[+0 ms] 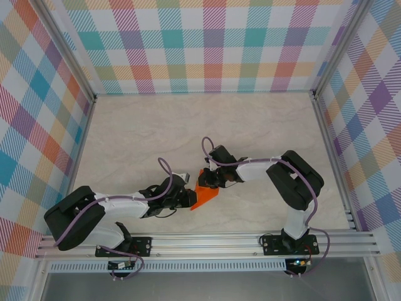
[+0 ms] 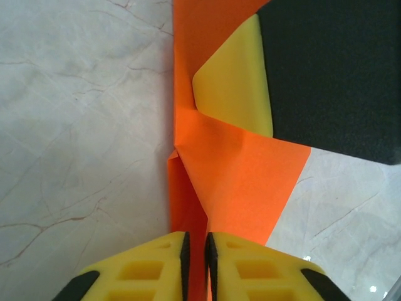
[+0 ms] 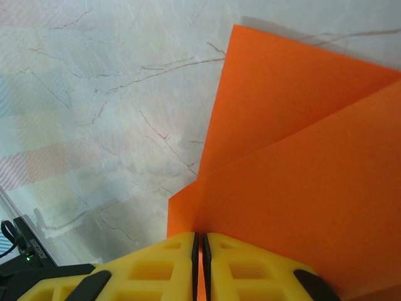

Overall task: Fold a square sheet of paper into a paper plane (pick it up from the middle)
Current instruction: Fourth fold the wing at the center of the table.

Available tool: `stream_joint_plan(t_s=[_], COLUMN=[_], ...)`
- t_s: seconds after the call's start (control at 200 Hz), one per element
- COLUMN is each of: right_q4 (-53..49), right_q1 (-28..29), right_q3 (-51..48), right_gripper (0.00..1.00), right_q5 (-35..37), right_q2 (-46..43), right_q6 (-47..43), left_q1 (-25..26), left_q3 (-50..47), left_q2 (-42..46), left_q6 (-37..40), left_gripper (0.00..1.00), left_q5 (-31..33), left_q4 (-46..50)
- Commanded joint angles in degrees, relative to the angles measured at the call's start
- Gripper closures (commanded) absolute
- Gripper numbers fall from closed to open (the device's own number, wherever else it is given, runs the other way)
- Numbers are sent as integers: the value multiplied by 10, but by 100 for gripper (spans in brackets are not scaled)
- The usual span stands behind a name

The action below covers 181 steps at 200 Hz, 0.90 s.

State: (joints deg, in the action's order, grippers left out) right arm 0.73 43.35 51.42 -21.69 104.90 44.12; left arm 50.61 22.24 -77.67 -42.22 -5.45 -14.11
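The square sheet of paper (image 1: 205,195) is bright orange and folded into a pointed, layered wedge with a centre crease, the shape of the paper plane. It lies between the two arms near the table's front middle. My left gripper (image 1: 188,199) is shut on its lower edge; in the left wrist view the paper (image 2: 241,175) runs between the black pads of that gripper (image 2: 195,241). My right gripper (image 1: 210,182) is nearly shut on top of the paper, with none pinched in its jaws (image 3: 198,239). The left wrist view also shows a yellow right fingertip (image 2: 235,81) against the paper.
The marble-patterned table (image 1: 188,125) stretches away behind the arms. Plaid walls (image 1: 207,44) close it in on three sides. An aluminium rail (image 1: 207,241) carrying both arm bases runs along the near edge.
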Motion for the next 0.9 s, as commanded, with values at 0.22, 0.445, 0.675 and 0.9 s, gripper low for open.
stream_joint_plan(t_s=[0.22,0.445,0.675,0.9], right_q4=[-44,-43,-2,14], right_q1=[-13,-14,-13,-9], right_q3=[-18,-28,-34,-20], right_gripper=[83,82,80,81], right_q5=[60,56,-23,-51], right_q2=[-60,-88,-72,-58], right_q6=[-5,-1,1,2], left_q1=[5,5,5,5], left_q3=[-14,-11,-1,0], left_q2=[-11,-18,-30,-31], left_q6=[10,24,39,39], left_gripper=[96,98,99,100], left_q5=[-4,-25,-33,-29], left_q4=[-6,-19,-28,-16])
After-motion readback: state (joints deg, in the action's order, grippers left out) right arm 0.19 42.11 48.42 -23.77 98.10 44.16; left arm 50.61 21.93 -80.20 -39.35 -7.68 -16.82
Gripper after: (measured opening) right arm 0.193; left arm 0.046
